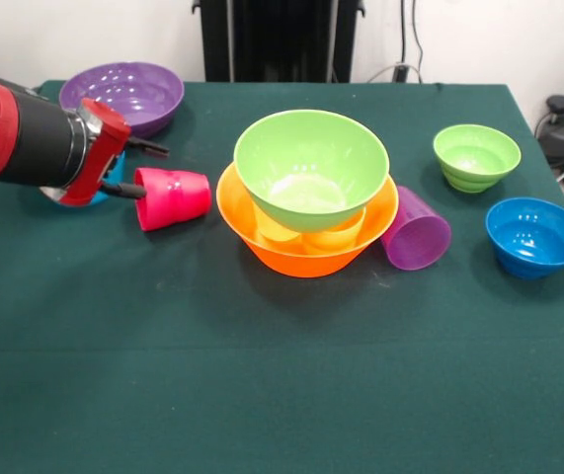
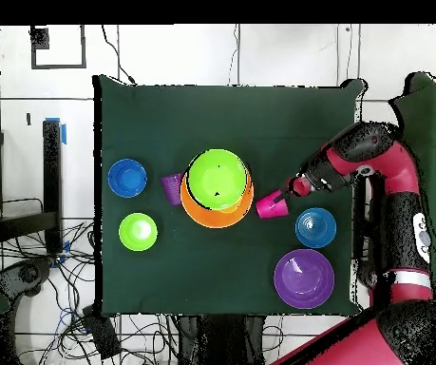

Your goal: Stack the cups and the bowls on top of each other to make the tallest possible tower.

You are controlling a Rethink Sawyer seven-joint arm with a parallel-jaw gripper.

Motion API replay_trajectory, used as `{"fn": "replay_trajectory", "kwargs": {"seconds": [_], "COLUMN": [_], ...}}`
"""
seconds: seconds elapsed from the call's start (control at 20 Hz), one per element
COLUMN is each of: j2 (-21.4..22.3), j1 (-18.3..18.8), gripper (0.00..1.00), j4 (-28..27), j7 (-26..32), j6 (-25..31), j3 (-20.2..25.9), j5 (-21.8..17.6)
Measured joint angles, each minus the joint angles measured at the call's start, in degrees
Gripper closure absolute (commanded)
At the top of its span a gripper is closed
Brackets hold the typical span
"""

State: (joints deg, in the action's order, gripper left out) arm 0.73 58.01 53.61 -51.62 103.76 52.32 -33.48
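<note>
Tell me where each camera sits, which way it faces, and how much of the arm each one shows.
Front view: sits across the table facing the robot, looking over the large orange bowl holding the large green bowl; the arm enters from the left, end effector at the red-pink cup.
Overhead view: looks straight down, robot base off the bottom edge; most of the arm shows, reaching to the cup.
Shared: the green cloth table, every bowl, the lying purple cup, turned half round between views.
</note>
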Motion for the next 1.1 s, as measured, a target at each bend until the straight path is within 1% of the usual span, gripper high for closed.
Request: {"fn": "replay_trajectory", "kwargs": {"seconds": [0.4,1.1], "j2": [-1.1,-2.0], "j1": [0.0,0.0], "gripper": [0.00,0.00], "j4": [0.0,0.4], "j7": [0.0,0.0], "j6": [-2.3,-2.8], "j3": [-0.1,-0.1], "j5": [0.0,0.1]}}
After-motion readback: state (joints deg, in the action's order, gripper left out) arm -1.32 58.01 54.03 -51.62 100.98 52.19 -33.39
